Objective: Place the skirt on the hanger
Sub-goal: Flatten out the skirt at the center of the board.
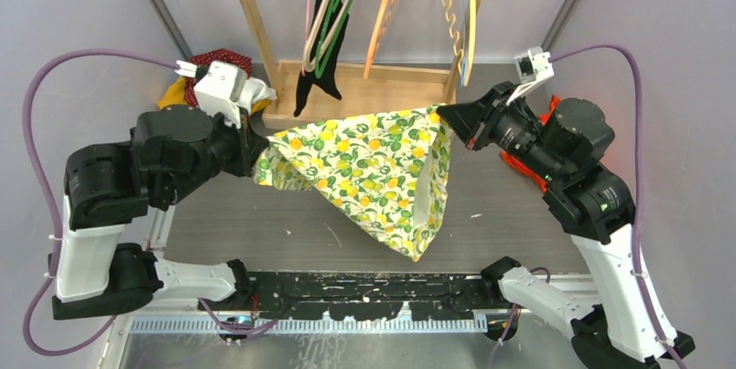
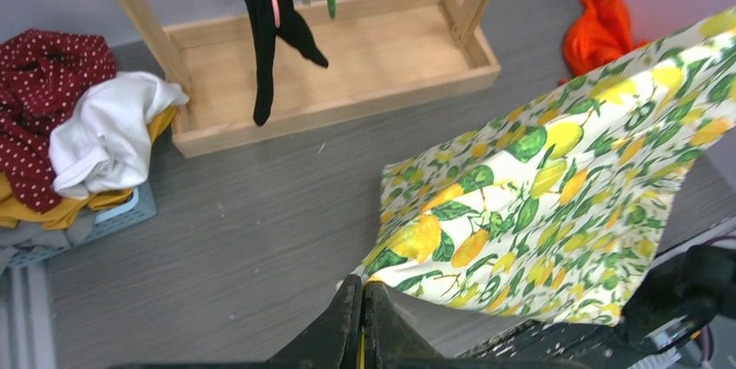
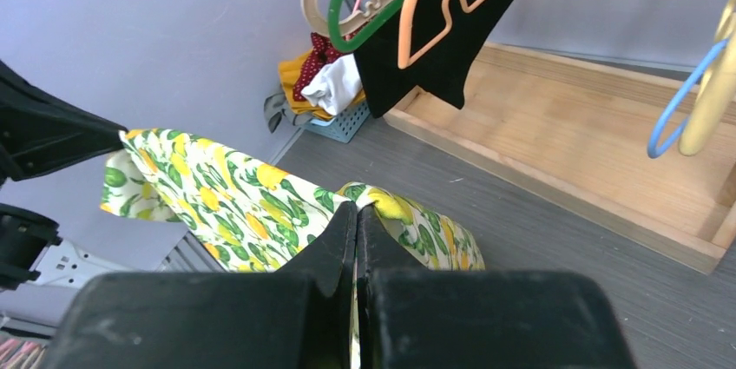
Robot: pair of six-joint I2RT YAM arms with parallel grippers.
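Note:
The skirt (image 1: 373, 165), white with a lemon and leaf print, hangs stretched above the table between both arms. My left gripper (image 1: 259, 150) is shut on its left corner, and in the left wrist view the fabric (image 2: 538, 204) fans out from the pinched tips (image 2: 363, 286). My right gripper (image 1: 444, 114) is shut on the right corner; its wrist view shows cloth (image 3: 234, 195) bunched at the closed tips (image 3: 356, 208). Several hangers (image 1: 334, 13) hang from the wooden rack (image 1: 356, 91) behind, one carrying a black garment (image 1: 317, 48).
A basket of clothes (image 2: 69, 143) with red dotted, white and yellow pieces sits at the back left. An orange garment (image 2: 599, 26) lies at the back right, partly behind my right arm. The rack's wooden tray (image 2: 347, 56) stands just beyond the skirt.

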